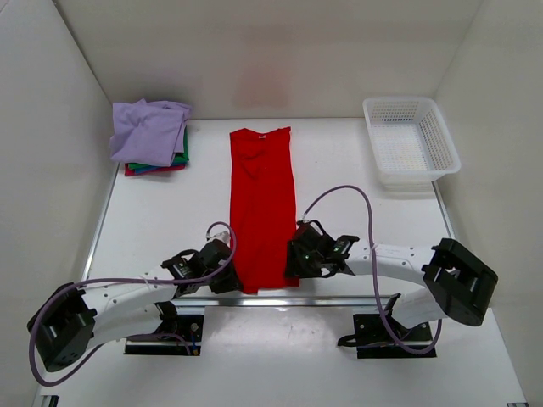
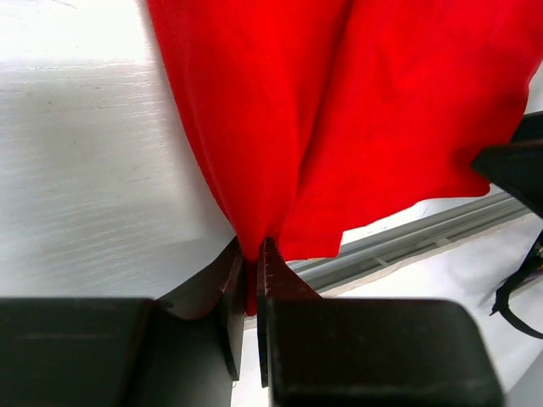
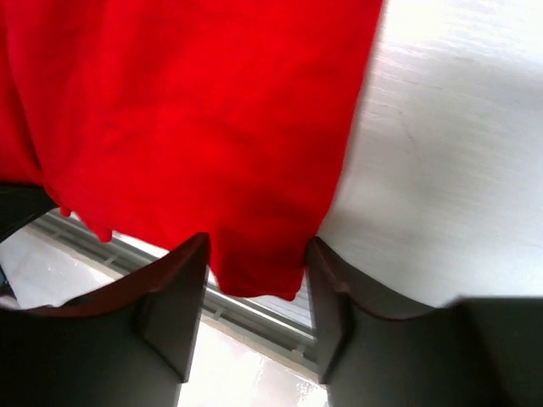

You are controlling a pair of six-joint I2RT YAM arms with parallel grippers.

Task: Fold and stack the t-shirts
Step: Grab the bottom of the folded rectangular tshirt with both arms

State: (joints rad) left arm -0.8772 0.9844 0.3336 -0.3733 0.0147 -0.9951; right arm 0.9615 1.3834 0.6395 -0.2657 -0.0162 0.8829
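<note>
A bright red t-shirt (image 1: 261,203) lies folded into a long narrow strip down the middle of the table, collar at the far end. My left gripper (image 1: 229,273) is shut on its near left hem corner (image 2: 251,246). My right gripper (image 1: 295,261) is open, its jaws standing either side of the near right hem corner (image 3: 259,271). A stack of folded shirts stands at the far left, a pale lavender one (image 1: 149,129) on top, with green and red edges (image 1: 178,161) below it.
A white plastic mesh basket (image 1: 411,140) stands at the far right. A metal rail (image 1: 339,299) runs along the table's near edge just under the shirt's hem. White walls close in the left, right and far sides.
</note>
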